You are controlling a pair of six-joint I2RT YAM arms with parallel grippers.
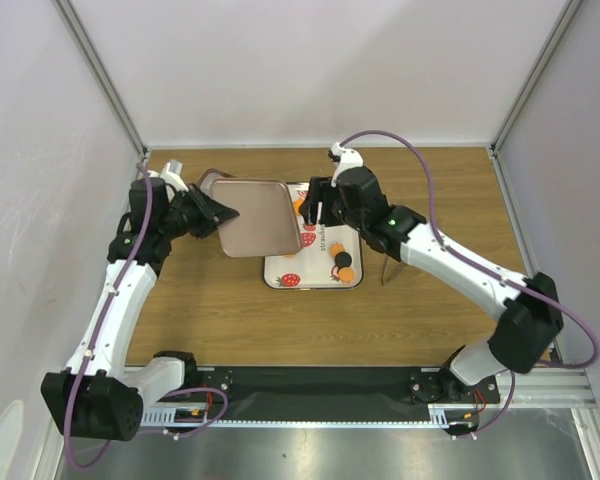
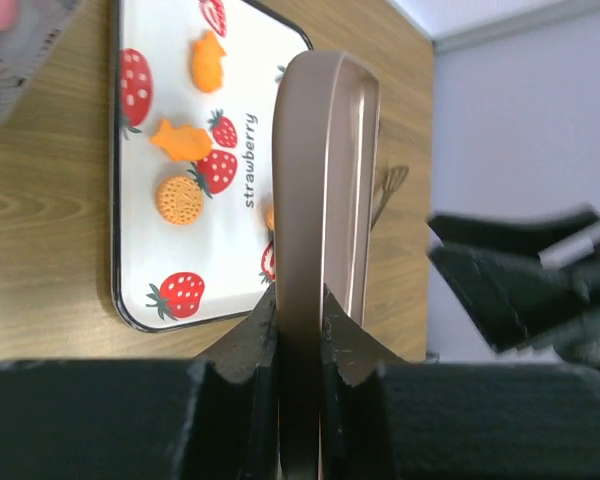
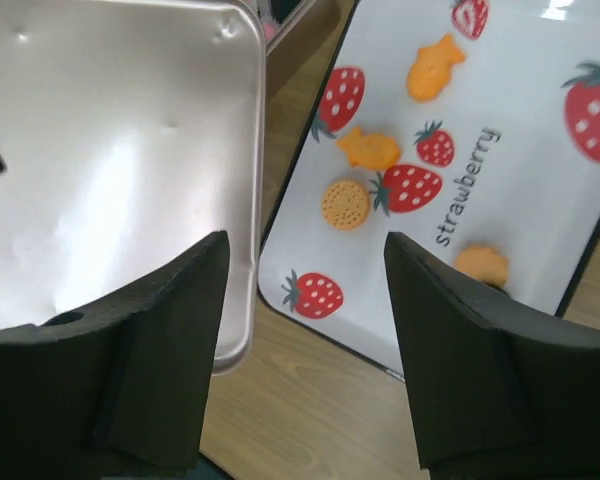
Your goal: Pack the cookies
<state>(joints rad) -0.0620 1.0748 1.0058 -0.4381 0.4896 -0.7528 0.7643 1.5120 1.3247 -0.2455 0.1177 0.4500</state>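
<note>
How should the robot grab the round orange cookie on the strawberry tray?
Probably by its thin edge, pinching opposite sides from straight above. The round orange cookie lies flat on the strawberry tray, so only its rim offers the open right gripper a hold; the fish-shaped cookie beside it leaves room.

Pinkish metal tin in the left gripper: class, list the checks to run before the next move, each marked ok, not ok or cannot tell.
1. Left gripper shut on the pinkish metal tin at its rim: ok.
2. Right gripper open, holding nothing: ok.
3. Orange cookies lying on the white strawberry-printed tray: ok.
4. Cookies inside the tin: not ok, its visible inside is bare.
5. Tin resting flat on the wooden table: cannot tell.
</note>
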